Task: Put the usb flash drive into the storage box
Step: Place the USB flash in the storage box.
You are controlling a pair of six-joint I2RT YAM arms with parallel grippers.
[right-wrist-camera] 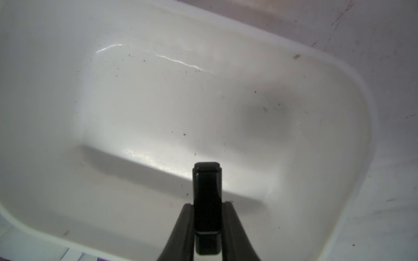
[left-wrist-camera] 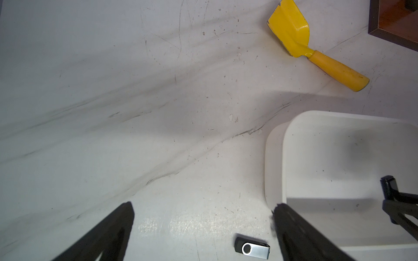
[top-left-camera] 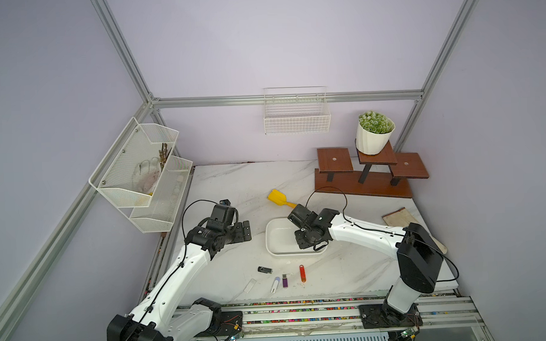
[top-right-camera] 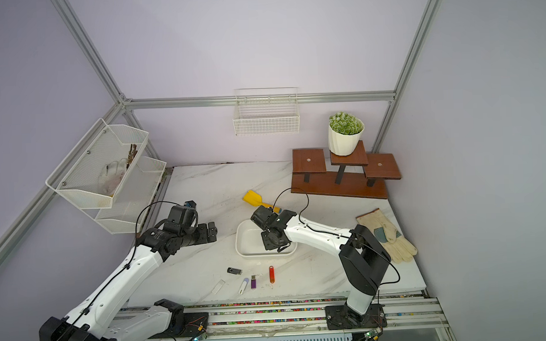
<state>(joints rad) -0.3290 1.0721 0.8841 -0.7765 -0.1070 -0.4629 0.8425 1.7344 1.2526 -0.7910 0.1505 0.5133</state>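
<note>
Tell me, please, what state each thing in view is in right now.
storage box: upright on table, visible floor bare.
black flash drive: held over storage box, not yet released.
right gripper: shut on black flash drive.
left gripper: open, empty.
swivel flash drive: lying on table.
orange flash drive: lying on table.
potted plant: upright on stand.

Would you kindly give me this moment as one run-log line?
right gripper: jaws shut on black flash drive, over storage box | left gripper: jaws open, empty | drive not yet released
</note>
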